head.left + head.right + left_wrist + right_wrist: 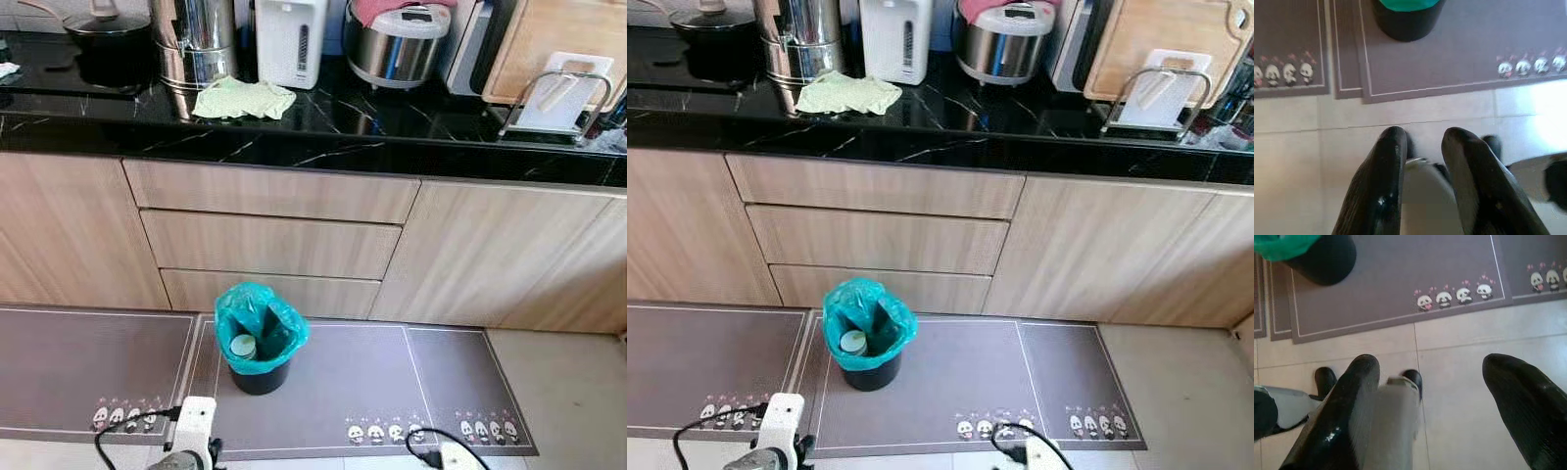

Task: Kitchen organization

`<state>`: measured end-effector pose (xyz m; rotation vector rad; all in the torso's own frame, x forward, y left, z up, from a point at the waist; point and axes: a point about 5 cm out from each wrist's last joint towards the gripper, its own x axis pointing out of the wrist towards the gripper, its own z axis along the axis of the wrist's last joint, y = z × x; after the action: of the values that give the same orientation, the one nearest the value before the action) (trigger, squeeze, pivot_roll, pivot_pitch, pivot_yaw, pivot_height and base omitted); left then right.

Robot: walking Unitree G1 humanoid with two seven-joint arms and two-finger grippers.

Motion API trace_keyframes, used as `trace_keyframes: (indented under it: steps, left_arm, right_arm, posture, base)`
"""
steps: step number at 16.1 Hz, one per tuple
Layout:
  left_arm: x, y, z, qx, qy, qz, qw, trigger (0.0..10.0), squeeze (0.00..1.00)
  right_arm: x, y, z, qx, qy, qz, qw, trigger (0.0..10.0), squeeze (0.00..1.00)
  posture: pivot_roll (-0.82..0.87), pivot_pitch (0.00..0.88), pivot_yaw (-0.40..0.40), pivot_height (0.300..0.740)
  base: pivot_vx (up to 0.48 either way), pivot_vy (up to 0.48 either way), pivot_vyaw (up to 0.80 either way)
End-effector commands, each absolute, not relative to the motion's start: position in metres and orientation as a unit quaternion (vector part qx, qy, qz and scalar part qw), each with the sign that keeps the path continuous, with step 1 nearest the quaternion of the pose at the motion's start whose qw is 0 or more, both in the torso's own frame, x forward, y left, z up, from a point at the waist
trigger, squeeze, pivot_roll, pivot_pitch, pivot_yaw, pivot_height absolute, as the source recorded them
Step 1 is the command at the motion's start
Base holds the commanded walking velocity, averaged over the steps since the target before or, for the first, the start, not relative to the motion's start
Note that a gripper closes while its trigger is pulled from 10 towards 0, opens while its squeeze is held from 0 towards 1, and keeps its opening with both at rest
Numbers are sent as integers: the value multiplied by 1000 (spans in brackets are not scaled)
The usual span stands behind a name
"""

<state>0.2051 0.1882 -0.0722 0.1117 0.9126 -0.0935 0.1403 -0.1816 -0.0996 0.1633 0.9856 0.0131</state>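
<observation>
— Standing back from the surface [323, 137], we have the left arm hanging idle and the right arm moving: left tool [1422, 147] narrow and empty, right tool [1430, 377] wide and empty, over bare floor tiles.

— And the bin [259, 338]?

— On the mat [372, 382], just before the drawers [269, 245], green liner loose, a bottle [243, 347] inside. Walking in, we could kick it over or trip on the mat edge.

— The cloth [243, 98] lies well apart, up beside the urn [194, 44]. Reaching carelessly, we might knock that.
</observation>
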Motion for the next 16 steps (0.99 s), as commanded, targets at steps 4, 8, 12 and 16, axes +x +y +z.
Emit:
trace_keyframes:
  steps: [4,8,12,16]
  left_arm:
    - [201,197,-73,81,443,-42,892,10000,0]
    - [202,208,-71,92,441,-35,892,10000,0]
    - [202,208,-71,94,440,-35,892,10000,0]
    - [202,208,-71,94,440,-35,892,10000,0]
  right_arm:
    - [158,-161,-95,70,460,18,885,10000,0]
    - [169,-141,-92,75,452,35,888,10000,0]
    - [170,-140,-91,75,453,34,888,10000,0]
    - [170,-140,-91,74,453,34,888,10000,0]
  posture:
    - [18,17,-94,740]
    - [31,10,-76,740]
    - [31,10,-76,740]
    - [31,10,-76,740]
  base:
    - [0,0,0]
    - [0,0,0]
    - [0,0,0]
    - [0,0,0]
